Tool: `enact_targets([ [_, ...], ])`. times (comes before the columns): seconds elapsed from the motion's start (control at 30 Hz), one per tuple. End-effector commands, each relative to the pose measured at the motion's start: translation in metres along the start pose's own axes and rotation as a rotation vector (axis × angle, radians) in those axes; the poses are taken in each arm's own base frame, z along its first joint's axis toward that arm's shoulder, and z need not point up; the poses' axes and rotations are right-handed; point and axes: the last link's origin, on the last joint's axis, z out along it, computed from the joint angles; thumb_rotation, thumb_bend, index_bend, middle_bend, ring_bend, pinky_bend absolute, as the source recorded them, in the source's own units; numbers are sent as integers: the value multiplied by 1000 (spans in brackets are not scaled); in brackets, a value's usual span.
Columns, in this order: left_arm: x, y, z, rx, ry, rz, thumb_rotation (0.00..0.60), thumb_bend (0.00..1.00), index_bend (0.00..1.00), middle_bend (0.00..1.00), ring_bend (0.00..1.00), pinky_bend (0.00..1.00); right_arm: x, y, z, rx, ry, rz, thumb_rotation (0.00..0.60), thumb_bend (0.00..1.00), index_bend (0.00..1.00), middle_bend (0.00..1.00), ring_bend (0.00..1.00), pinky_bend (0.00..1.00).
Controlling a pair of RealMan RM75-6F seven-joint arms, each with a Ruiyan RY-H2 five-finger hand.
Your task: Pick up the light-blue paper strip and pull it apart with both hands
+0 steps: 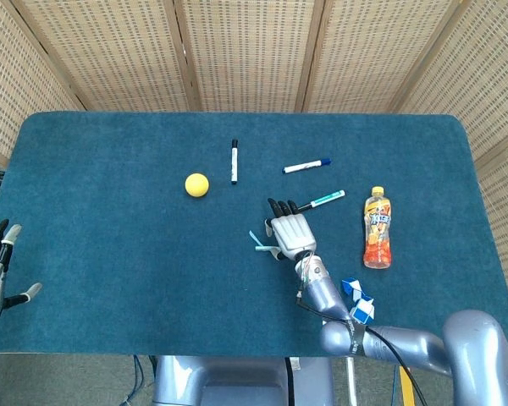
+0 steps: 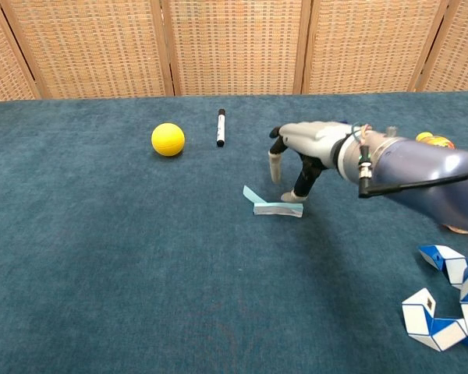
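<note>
Above the paper strip (image 2: 271, 205), the right hand (image 1: 291, 231) hovers with fingers spread, holding nothing. Thin, limp and flat-lying, it probably needs pinching at its raised end.

Table (image 1: 110, 279) cloth: dark teal. Paper strip (image 2: 277, 207): light blue. Ball (image 1: 196, 184): yellow. Bottle (image 1: 376, 228): orange, yellow cap. Folding puzzle (image 2: 444, 304): blue and white. Right hand (image 1: 291, 232): silver-grey, black fingers. Screen (image 1: 254, 51) at far edge: tan weave.
</note>
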Motion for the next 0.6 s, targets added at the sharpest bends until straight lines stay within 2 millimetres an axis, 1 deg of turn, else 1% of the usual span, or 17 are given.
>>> enact_targets([
  [0.03,0,0,0,0,-2,1,600,0,0,0,0,0,-6,-2,2,-11,-16,-19,600,337,453,0,0,0],
  [0.23,-2,0,2,-1,-11,5,600,0,0,0,0,0,-14,5,4,-34,-34,-14,600,334,453,0,0,0],
  [0.6,-4,3,2,-5,-19,12,600,0,0,0,0,0,-25,11,3,-36,-48,-8,600,334,461,0,0,0],
])
